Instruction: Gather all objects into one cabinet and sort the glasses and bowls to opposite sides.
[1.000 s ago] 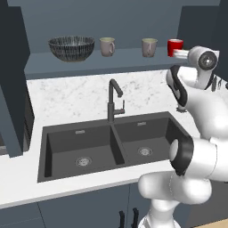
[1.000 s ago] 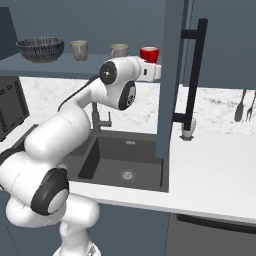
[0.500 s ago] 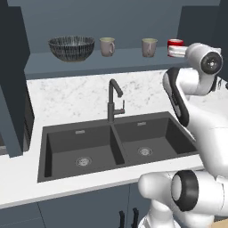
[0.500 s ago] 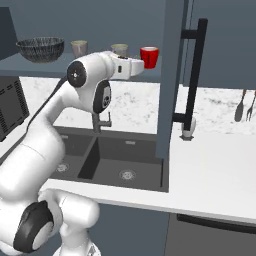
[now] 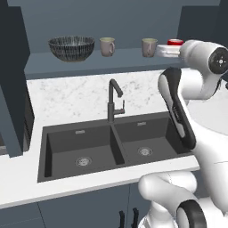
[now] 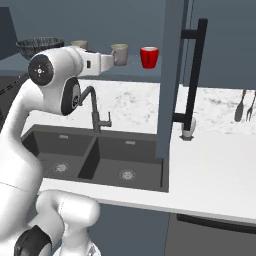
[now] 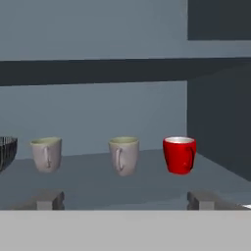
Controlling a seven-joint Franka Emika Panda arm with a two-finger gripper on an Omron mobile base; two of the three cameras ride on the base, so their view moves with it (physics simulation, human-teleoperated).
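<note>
Showing the gripper, jaws wide apart and empty, before the cabinet; bowl, two mugs, red cup upright on its shelf.

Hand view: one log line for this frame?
gripper: open, empty, facing shelf | bowl: left end | two mugs: middle | red cup: right end

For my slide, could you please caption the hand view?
Open gripper faces bowl, two mugs and red cup.
</note>
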